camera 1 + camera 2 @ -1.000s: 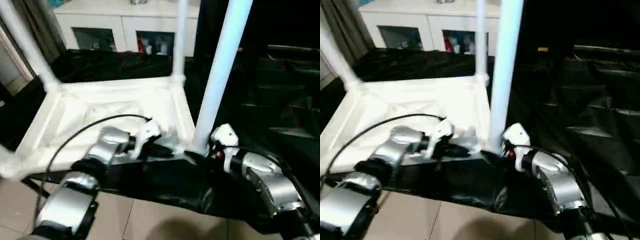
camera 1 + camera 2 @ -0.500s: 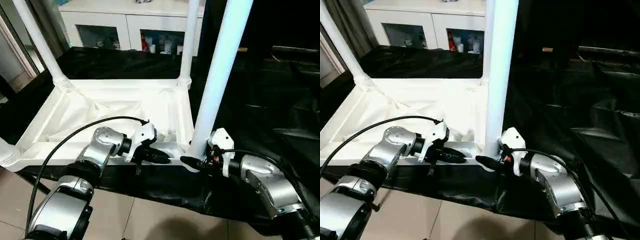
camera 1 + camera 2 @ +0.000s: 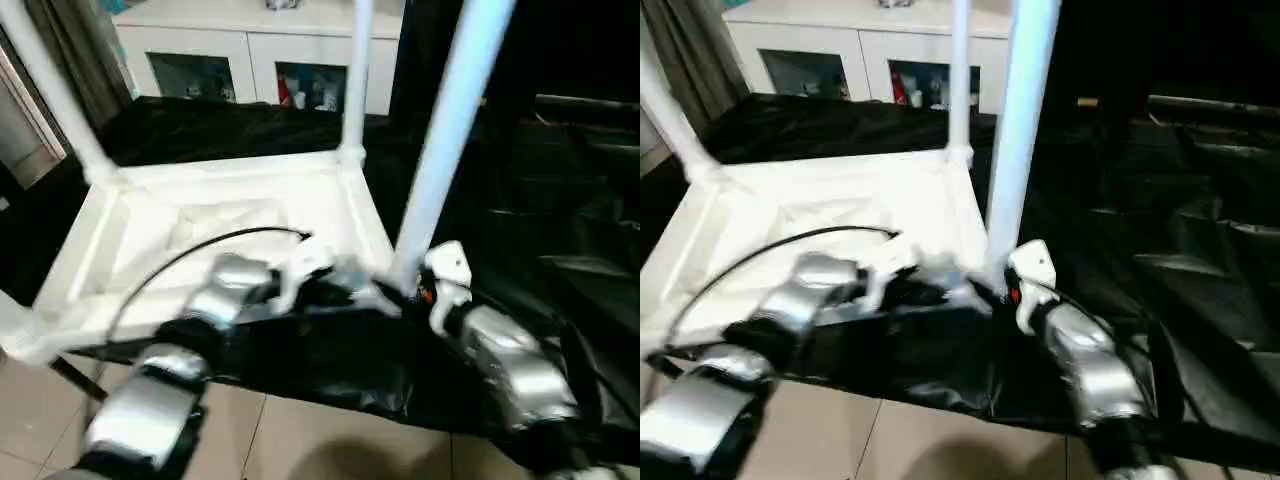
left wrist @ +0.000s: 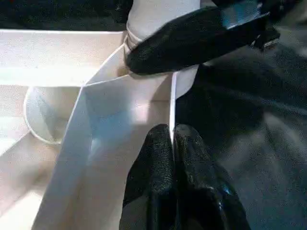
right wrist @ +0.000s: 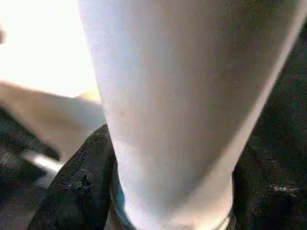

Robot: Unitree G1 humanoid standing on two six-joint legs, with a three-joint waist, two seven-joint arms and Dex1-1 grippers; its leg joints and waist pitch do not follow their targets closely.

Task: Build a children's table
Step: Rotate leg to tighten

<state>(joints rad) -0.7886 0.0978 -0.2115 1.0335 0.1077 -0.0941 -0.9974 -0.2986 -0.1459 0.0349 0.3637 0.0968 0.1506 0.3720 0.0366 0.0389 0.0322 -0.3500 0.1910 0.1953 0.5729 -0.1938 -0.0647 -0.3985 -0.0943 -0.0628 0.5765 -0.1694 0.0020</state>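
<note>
the all-white plastic children's table top [image 3: 200, 235] is lying upside down on a black plastic sheet [image 3: 560, 220], ribbed underside facing up, with the raised rim all around it. four long white tapered tube legs are standing up out of the round corner sockets: the near right leg [image 3: 445, 140] is the closest and thickest looking one, the far right leg [image 3: 355, 75] sits behind it, the far left leg [image 3: 55, 90] leans off toward the top left corner, and just the base of the near left leg [image 3: 15, 330] peeks in at the picture edge.

the left gripper [image 4: 172, 143] has its two black fingers pinched tight together on the thin near edge of the table top, right next to the corner socket with the near right leg. you can see the white rim running straight in between the fingertips [image 4: 156, 158] in the left wrist view, so it's closed on the rim.

the right gripper [image 5: 168, 201] is wrapped around the base of the near right leg, one black finger [image 5: 81, 187] on each side of the tube, spread about as wide as the tube, just above the socket.

behind the table there's a white glass-door cabinet [image 3: 260, 50] against the back wall with small stuff behind the glass. pale tiled floor [image 3: 300, 445] in front of the sheet
</note>
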